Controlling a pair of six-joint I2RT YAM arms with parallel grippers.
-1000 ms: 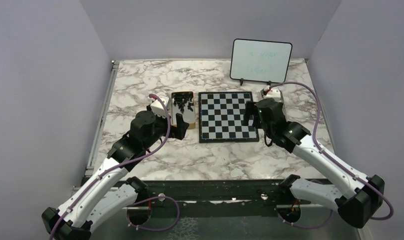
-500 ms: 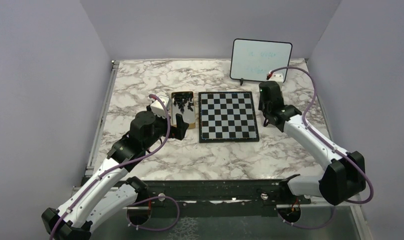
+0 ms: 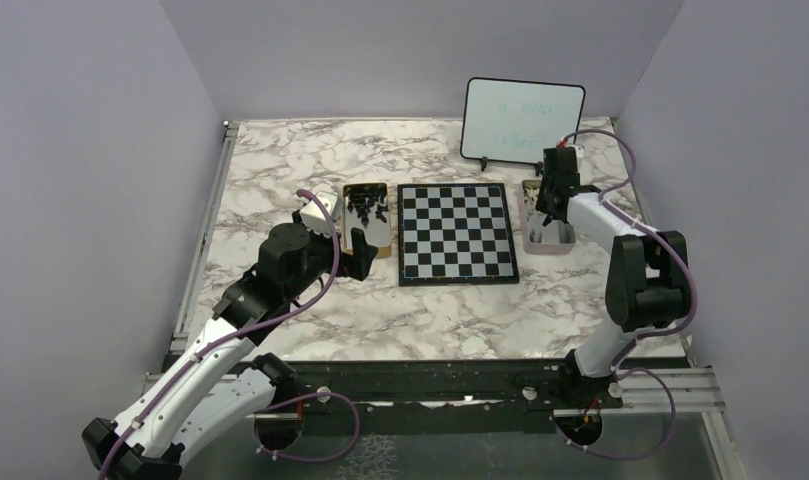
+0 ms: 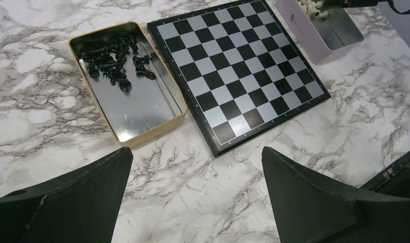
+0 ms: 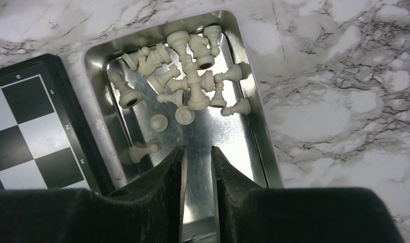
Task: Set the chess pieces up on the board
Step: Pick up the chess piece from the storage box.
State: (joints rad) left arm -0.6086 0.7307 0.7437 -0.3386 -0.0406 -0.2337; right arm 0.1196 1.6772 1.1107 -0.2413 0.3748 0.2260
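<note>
You are hovering the right tool (image 5: 197, 150) over the near end of the silver tray (image 5: 238, 147), with its jaws drawn to a narrow slit and nothing between them; only bare tray floor is showing through the gap. The cream-white chess pieces (image 5: 196, 96) are lying jumbled at the tray's far end, many tipped over and touching, and the chessboard (image 3: 456, 232) just beside the tray is carrying no pieces at all.

With the jaws this narrow, you are risking a descent that pushes a piece aside rather than straddling it. In that tangle, a pinch is also likely catching two pieces at once, or squeezing a toppled one by its round head so it squirts out. The lone fallen pawn (image 5: 142, 150) is sitting close to the tray wall, so reaching for it is risking a finger striking the rim.

Your left tool (image 4: 196, 152) is gaping wide and empty above the table (image 3: 280, 170), near the gold tray (image 4: 142, 109) of black pieces (image 4: 114, 61).
</note>
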